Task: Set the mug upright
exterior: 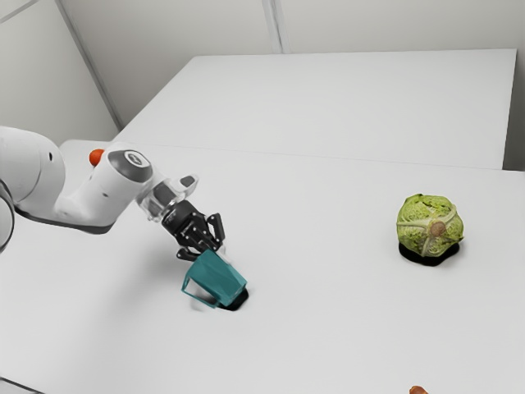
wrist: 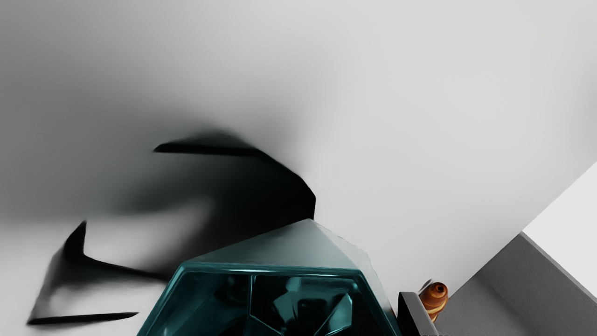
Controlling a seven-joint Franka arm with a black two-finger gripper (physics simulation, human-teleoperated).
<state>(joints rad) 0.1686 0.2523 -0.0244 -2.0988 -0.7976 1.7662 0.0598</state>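
The gripper [exterior: 211, 249] reaches down at a slant to the mouth end of the teal faceted mug [exterior: 216, 279], and I judge it clamped on the mug. One finger [wrist: 416, 311] stands against the outer wall in the wrist view; the other side of the hold is hidden, but the mug leans in a way it could hardly keep unheld. Its base points down toward the white table [exterior: 328, 336], its mouth up toward the gripper, and the handle [exterior: 199, 300] lies on the side toward the table's near edge. The mug is well in from the table's edges, in the part toward the exterior view's left; whether its lower corner touches down I cannot tell. Gripping near the mouth probably leaves the base free to meet the table, so what remains is to level it and let it settle flat; released at this lean, it would likely topple. Inside the mug I make out only shiny angular walls and reflections, no contents. A green cabbage [exterior: 430, 226] sits on the table well apart, toward the exterior view's right, and a small orange-red round object [exterior: 96, 157] lies near the far corner at that view's left, beyond the arm [exterior: 98, 197].
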